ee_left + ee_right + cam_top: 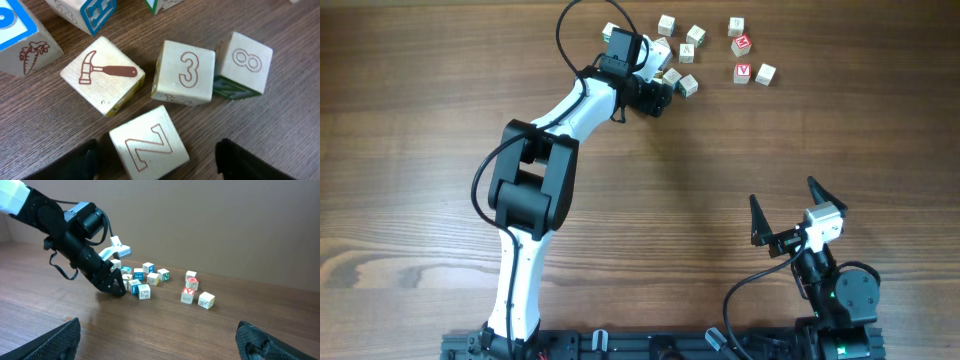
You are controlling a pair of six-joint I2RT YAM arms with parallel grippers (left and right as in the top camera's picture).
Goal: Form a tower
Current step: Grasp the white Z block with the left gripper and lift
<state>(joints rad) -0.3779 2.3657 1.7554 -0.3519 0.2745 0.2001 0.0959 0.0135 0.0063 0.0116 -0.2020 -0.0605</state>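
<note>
From above I see the left arm (535,180) reach from the near edge of the brown wooden tabletop (740,150) to the far edge. It is bent at the elbow, and the left gripper (658,95) tips down into a bunch of small wooden cubes.

Only the left wrist camera shows what sits there. The black fingers (75,162) are spread on each side of a pale wooden cube with a brown letter Z (148,145), with a gap on one side. Just past it lies a pale wooden cube with a brown hammer picture (102,75).

In the right wrist camera, three small pale cubes with red marks (190,286) look piled like a tower near the far edge, right of the bunch. From above they look more like a row, so I cannot tell if they are stacked.

The right gripper (782,192) is lifted by the near right corner, its fingers spread wide and holding nothing.
</note>
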